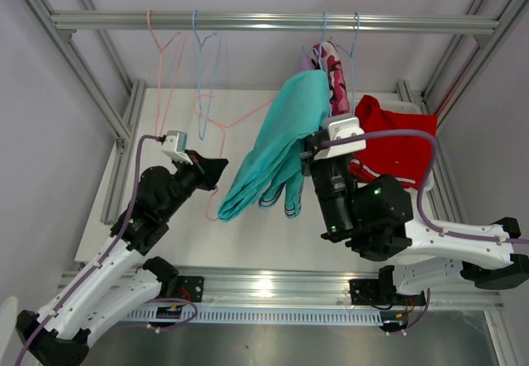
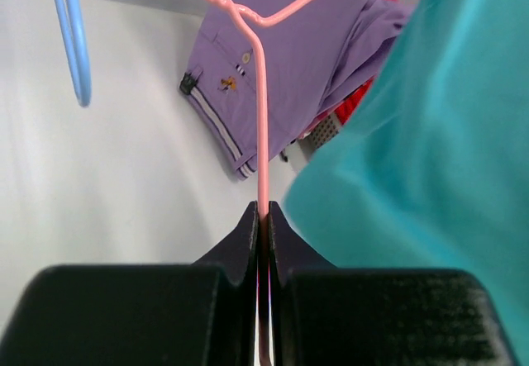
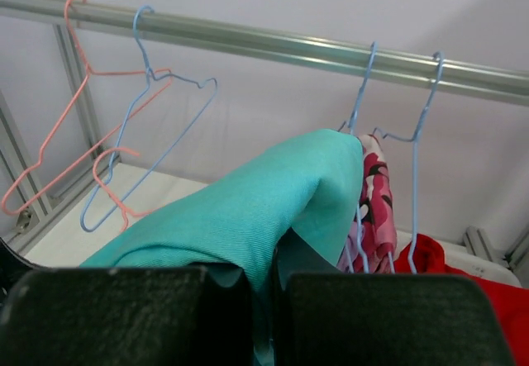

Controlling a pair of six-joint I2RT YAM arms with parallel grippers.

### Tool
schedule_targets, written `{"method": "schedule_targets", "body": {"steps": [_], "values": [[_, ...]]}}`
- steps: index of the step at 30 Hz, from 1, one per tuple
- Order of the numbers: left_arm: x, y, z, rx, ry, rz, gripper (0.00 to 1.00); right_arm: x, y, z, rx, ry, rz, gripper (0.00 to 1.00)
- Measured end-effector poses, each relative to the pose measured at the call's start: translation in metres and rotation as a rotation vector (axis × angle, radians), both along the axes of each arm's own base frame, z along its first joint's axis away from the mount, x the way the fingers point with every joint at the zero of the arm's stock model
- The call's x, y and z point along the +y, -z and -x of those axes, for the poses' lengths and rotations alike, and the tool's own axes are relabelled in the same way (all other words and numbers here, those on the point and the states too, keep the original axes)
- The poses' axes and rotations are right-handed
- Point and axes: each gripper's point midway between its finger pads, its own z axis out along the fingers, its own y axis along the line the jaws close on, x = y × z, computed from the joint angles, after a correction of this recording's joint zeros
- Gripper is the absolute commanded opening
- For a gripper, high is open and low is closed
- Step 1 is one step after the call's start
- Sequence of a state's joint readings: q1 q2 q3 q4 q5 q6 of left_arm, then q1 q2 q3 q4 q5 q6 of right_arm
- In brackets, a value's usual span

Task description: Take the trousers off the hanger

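Draping down the middle of the overhead view, the teal trousers (image 1: 277, 147) hang in a long fold. Their upper end rises toward the rail (image 1: 273, 21) and their legs trail to the lower left over the white worktop (image 1: 165, 217). The right pincer (image 1: 310, 155) is closed on this teal cloth, and its wrist view shows the fabric pinched between the two dark fingers (image 3: 223, 300). The top of the fold is held up in front of a blue wire hanger hooked on the rail.

The left pincer (image 2: 263, 213), at the left of centre in the overhead view, is clamped tight on the thin wire of a pink hanger (image 2: 262, 135). That wire runs straight up from between its fingertips.

Just right of the teal pair, the camouflage trousers (image 1: 336, 81) hang below the rail. The red trousers (image 1: 397, 135) lie in a heap at the right of the worktop. The lilac trousers (image 2: 281, 52) show in the left wrist view behind the pink wire. A bare blue hanger (image 2: 82, 97) hangs at that view's upper left.
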State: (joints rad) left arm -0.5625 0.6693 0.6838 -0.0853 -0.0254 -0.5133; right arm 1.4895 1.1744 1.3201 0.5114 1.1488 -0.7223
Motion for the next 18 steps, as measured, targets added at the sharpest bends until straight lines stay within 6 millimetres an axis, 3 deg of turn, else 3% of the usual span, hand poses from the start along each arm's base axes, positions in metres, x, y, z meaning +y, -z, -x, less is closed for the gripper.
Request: {"method": "schedule_targets", "body": {"steps": [11, 18], "values": [[-0.001, 0.049, -0.011, 0.170, -0.028, -0.114, 0.00, -0.019, -0.072, 0.002, -0.005, 0.039, -0.014, 0.00], [0.003, 0.045, -0.010, 0.159, -0.039, -0.116, 0.00, -0.039, -0.083, 0.007, -0.002, 0.078, 0.021, 0.00]]}}
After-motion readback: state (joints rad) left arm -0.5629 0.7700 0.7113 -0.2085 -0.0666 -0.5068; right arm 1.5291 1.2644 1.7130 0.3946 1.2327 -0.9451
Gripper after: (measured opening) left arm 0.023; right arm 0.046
